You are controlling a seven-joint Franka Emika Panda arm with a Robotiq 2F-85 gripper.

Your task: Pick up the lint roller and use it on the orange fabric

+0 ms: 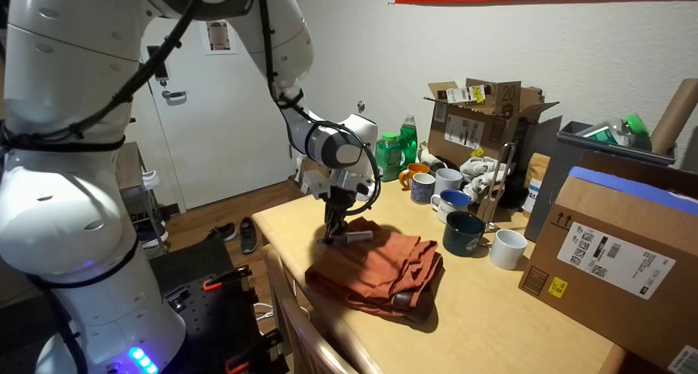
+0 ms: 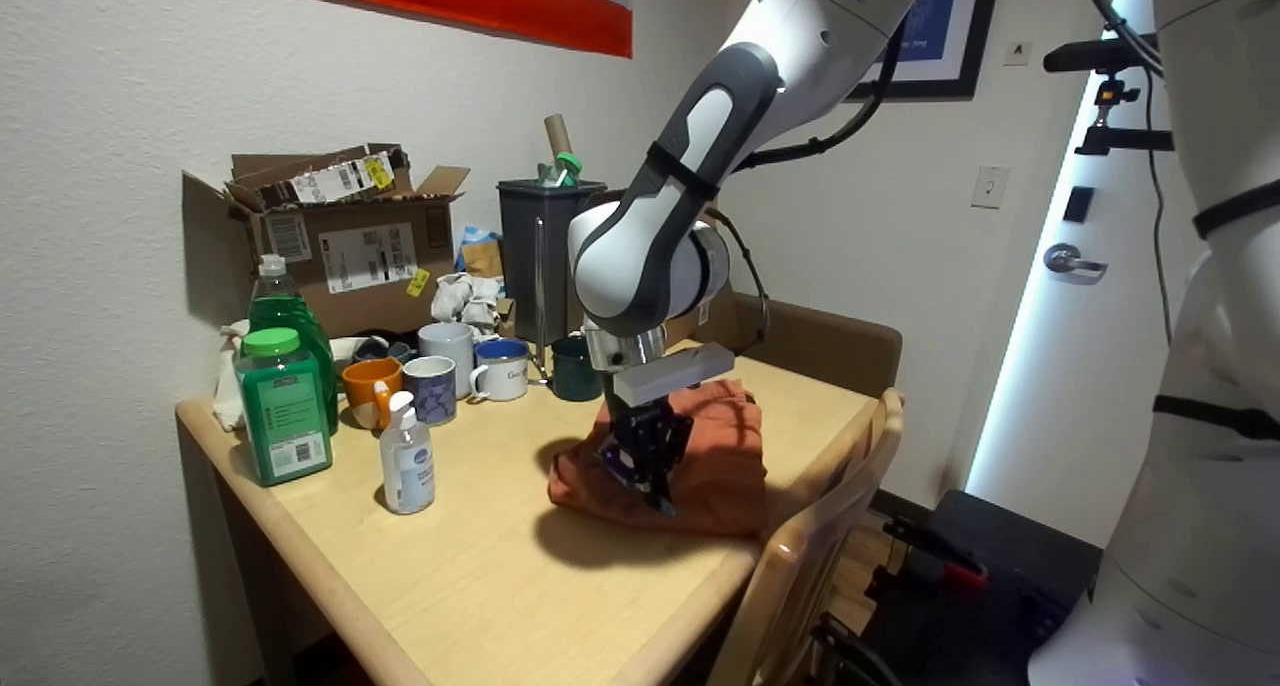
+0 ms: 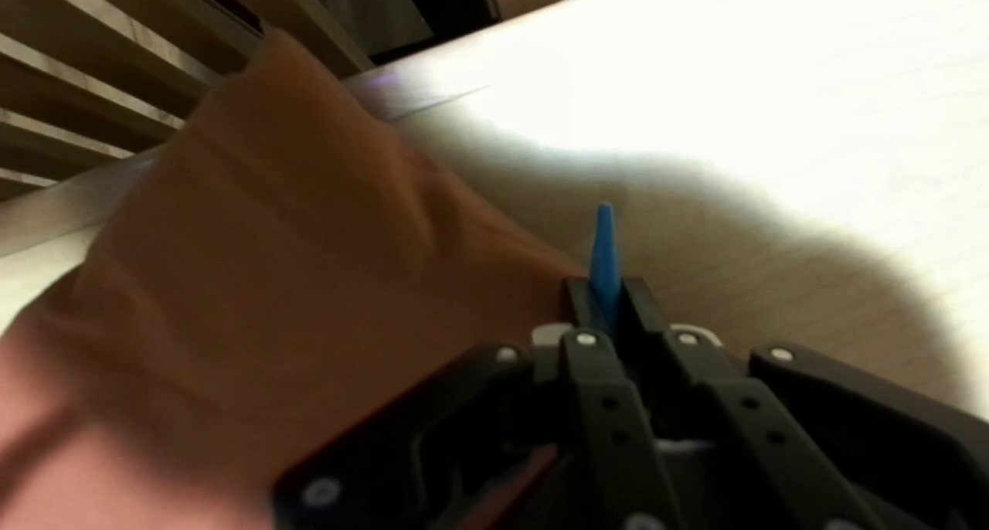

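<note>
While the roller (image 1: 360, 236) is clamped by its handle in the hand (image 3: 606, 290), fingers drawn nearly together, its blue end is seen past the fingertips in the wrist view. Its head is held over or against the cloth (image 1: 376, 262); which cannot be told. The cloth is laid, creased, on the worktop (image 1: 480, 308) near a green mug (image 1: 462, 234).

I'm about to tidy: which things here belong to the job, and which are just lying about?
For the job: lint roller, gripped by the hand; orange fabric.
Lying about: dark green mug; plain white mug; orange mug; clear pump bottle; open cardboard box.
</note>
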